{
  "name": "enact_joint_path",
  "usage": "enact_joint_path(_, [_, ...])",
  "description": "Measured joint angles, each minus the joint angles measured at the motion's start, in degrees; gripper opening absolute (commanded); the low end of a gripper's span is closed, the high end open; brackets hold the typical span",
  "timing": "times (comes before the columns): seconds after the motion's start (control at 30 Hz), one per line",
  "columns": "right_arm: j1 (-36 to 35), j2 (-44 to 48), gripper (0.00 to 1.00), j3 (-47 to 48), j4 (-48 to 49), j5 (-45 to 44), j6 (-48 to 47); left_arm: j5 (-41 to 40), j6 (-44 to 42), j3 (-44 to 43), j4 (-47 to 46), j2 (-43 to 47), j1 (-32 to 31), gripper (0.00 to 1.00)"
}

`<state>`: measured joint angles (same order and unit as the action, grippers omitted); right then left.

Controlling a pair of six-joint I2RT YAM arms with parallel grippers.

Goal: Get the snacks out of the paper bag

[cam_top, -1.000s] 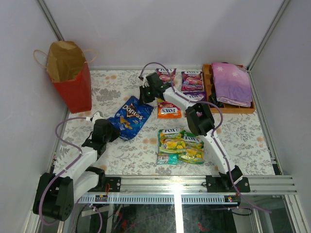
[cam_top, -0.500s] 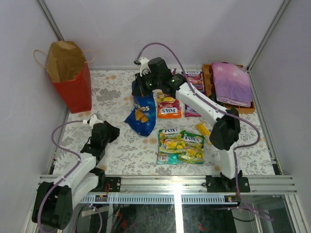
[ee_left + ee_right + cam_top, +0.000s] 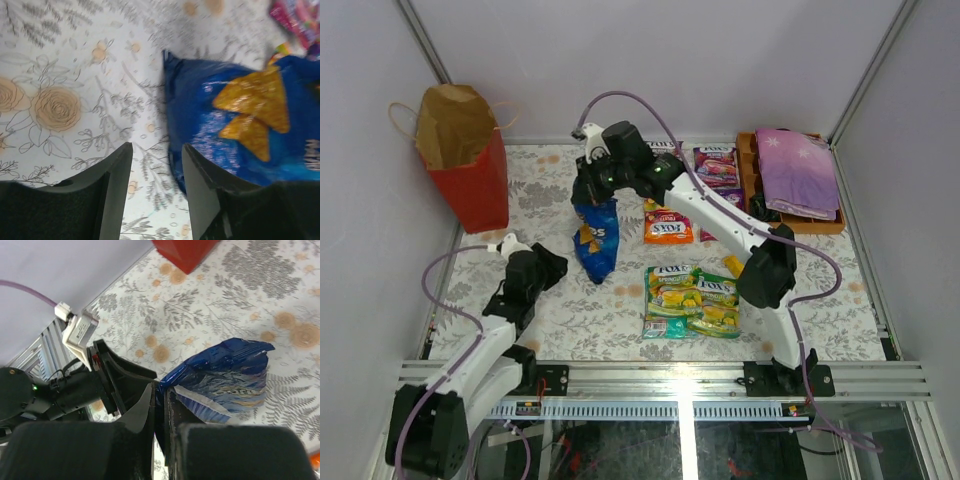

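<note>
The blue Doritos bag [image 3: 595, 238] hangs above the table, pinched at its top edge by my shut right gripper [image 3: 592, 196]. In the right wrist view the jaws [image 3: 161, 390] clamp the bag's rim [image 3: 225, 372]. My left gripper [image 3: 552, 268] sits low beside the bag, open. In the left wrist view only tablecloth shows between its fingers [image 3: 156, 147], and the bag [image 3: 240, 125] lies just right of them. The red paper bag [image 3: 470, 165] stands upright at the far left. Purple pouches [image 3: 715, 165], an orange pouch [image 3: 668, 228], green-yellow pouches [image 3: 692, 298] and a yellow bar [image 3: 733, 265] lie on the table.
A wooden tray [image 3: 748, 170] at the back right carries a folded purple cloth [image 3: 798, 168]. The right arm's elbow [image 3: 765, 275] hangs over the right half of the table. The cage walls stand close behind the paper bag.
The right gripper has lifted the Doritos bag off the table and carried it up and left. The left gripper has opened and barely moved.
</note>
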<state>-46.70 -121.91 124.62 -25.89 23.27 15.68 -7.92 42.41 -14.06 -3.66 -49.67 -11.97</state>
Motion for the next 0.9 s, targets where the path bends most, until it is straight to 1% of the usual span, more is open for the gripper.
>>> enact_joint_path(0.13, [-3.48,0.5,0.0,0.0,-0.42,0.57,-0.83,0.0,0.13,-4.5,6.45,8.2,0.0,0.48])
enact_joint_path(0.23, [-5.7,1.14,0.0,0.0,-0.28,3.08,-0.94,-0.15,0.02,-9.99,10.73,14.58,0.0,0.49])
enact_joint_path(0.37, [-6.58,1.64,0.0,0.04,0.0,7.52,-1.16,-1.4,-0.7,-15.61,14.49,19.87,0.0,0.49])
enact_joint_path(0.53, [-5.09,1.62,0.0,1.01,-1.05,10.93,-3.1,-2.97,-1.29,-16.5,17.84,19.98,0.0,0.49])
enact_joint_path(0.67, [0.0,-1.92,0.01,4.52,0.72,16.65,-0.17,-3.3,-1.4,-15.37,18.82,17.62,0.0,0.49])
enact_joint_path(0.7, [1.99,-4.44,0.09,7.19,1.18,17.27,0.76,-3.32,-1.38,-14.97,18.78,16.94,0.0,0.49])
enact_joint_path(0.77, [6.19,-12.44,0.54,14.86,1.7,17.16,2.64,-3.34,-1.38,-14.05,18.69,15.41,0.0,0.49])
enact_joint_path(0.8, [8.09,-13.62,0.71,15.72,1.9,17.03,2.86,-3.32,-1.36,-13.62,18.67,14.69,0.0,0.49])
enact_joint_path(0.87, [11.76,-19.23,0.96,19.21,1.49,16.48,4.24,-3.08,-1.36,-12.81,18.56,13.25,0.0,0.49])
enact_joint_path(0.9, [13.44,-20.9,1.0,19.12,1.16,16.17,4.55,-2.93,-1.36,-12.31,18.4,12.46,0.0,0.49])
